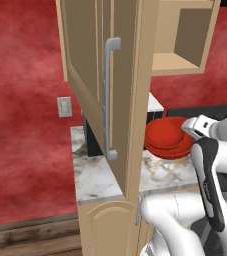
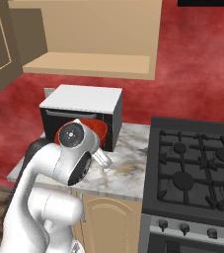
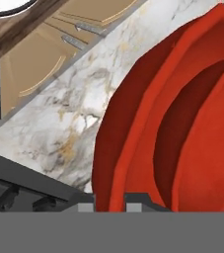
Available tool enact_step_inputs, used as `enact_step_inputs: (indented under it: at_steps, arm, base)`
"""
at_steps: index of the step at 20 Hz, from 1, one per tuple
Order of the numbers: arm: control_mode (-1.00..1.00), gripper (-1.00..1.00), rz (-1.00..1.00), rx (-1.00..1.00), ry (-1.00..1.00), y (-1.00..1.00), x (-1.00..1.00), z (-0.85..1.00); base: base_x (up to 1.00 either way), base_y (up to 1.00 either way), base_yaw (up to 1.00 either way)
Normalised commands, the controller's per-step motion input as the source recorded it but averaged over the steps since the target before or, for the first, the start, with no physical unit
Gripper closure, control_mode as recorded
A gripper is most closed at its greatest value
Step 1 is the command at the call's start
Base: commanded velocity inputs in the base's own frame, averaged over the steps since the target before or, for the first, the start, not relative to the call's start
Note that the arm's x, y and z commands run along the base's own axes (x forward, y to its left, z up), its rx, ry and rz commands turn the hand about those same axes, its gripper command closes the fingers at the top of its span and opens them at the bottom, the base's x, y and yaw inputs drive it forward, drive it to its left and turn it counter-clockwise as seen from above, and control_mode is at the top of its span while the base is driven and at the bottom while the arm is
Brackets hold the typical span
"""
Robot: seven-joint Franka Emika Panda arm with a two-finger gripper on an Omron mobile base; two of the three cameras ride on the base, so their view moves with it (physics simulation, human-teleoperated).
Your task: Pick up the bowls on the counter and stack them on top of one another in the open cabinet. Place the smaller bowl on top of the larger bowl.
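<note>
Leftmost in the left base view, a grey wall plate (image 1: pixel 64 106) sits on the red wall. Next to it, the open cabinet's door (image 1: pixel 97 75) swings out toward the camera, edge-on, with its long grey bar handle (image 1: pixel 109 97) running down it; the door hides much of the counter (image 1: pixel 97 177) behind it. Further right, the open cabinet (image 1: pixel 182 37) shows its bare tan shelf high above the worktop. Below it, a dark box with a white top, seemingly a microwave (image 2: pixel 81 116), stands on the marble against the wall. To its right, in the right base view, the black stovetop (image 2: pixel 197 170) with its grates adjoins the counter's end.

Between the door's edge and the white arm, the larger bowl (image 1: pixel 169 137) appears tilted, its rim facing the camera, in front of the microwave. Whether it rests on the marble or is lifted clear cannot be told.

In the hand view, the gripper (image 3: pixel 109 201) has its two dark tips drawn close on either side of the bowl's red rim, clamping it. The red walls of the two stacked bowls, the smaller inside the larger, spread up and to the right of the fingers, with veined marble to their left and tan base doors (image 3: pixel 39 64) beyond the counter's edge.
</note>
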Motion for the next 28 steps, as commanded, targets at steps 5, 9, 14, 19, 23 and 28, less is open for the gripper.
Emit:
enact_step_inputs:
  at_steps: [5,9,14,19,23,28]
  arm:
    - [-1.0,1.0,-0.05,0.04,0.0,0.14,-0.37,0.66]
    - [-1.0,1.0,-0.03,0.09,0.0,0.17,-0.35,0.51]
    - [-1.0,1.0,-0.02,0.13,0.0,0.21,-0.31,0.31]
    - [-1.0,1.0,-0.1,0.17,0.0,0.23,-0.3,0.1]
    - [-1.0,1.0,-0.23,0.14,-0.02,0.32,-0.3,0.0]
    - [-1.0,1.0,-0.31,0.1,-0.02,0.18,-0.25,0.0]
  base:
    - [0.0,0.0,0.0]
    - [0.0,0.0,0.0]
    - [0.0,0.0,0.0]
    - [0.0,0.0,0.0]
    - [0.0,0.0,0.0]
    - [0.0,0.0,0.0]
